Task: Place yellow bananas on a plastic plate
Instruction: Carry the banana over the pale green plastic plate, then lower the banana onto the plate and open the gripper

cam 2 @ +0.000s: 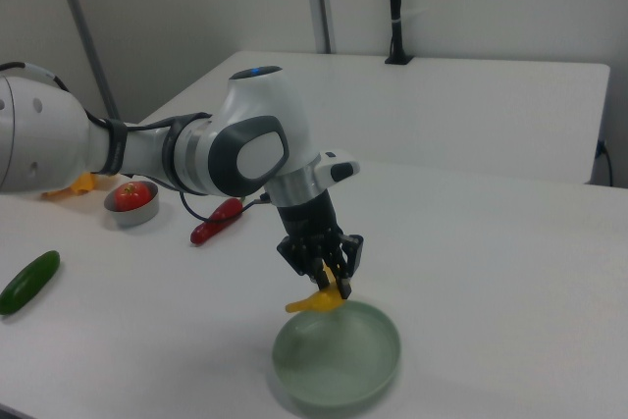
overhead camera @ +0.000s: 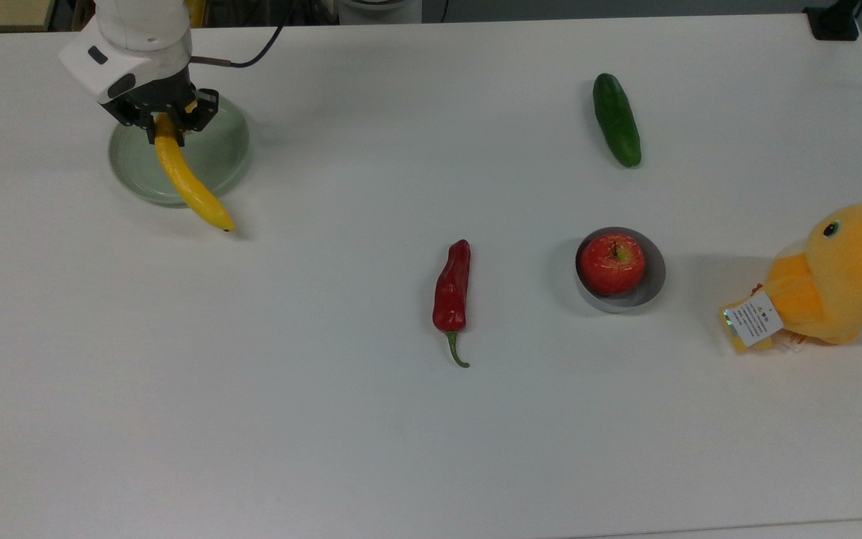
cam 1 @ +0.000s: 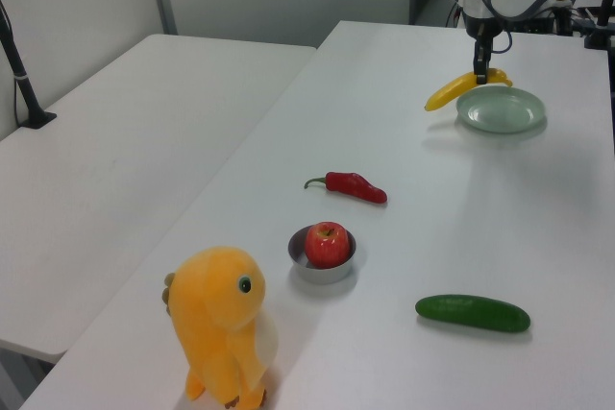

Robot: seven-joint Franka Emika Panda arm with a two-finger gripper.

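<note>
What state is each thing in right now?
gripper: shut on the banana, above the plate
banana: held by one end, lifted, free end past the plate's rim
plate: empty
grey bowl: holds the apple
chili: lying on table
cucumber: lying on table
plush duck: upright

glossy banana (overhead camera: 185, 180), smooth glazed plate (overhead camera: 223, 150), plush duck (overhead camera: 842, 273)
</note>
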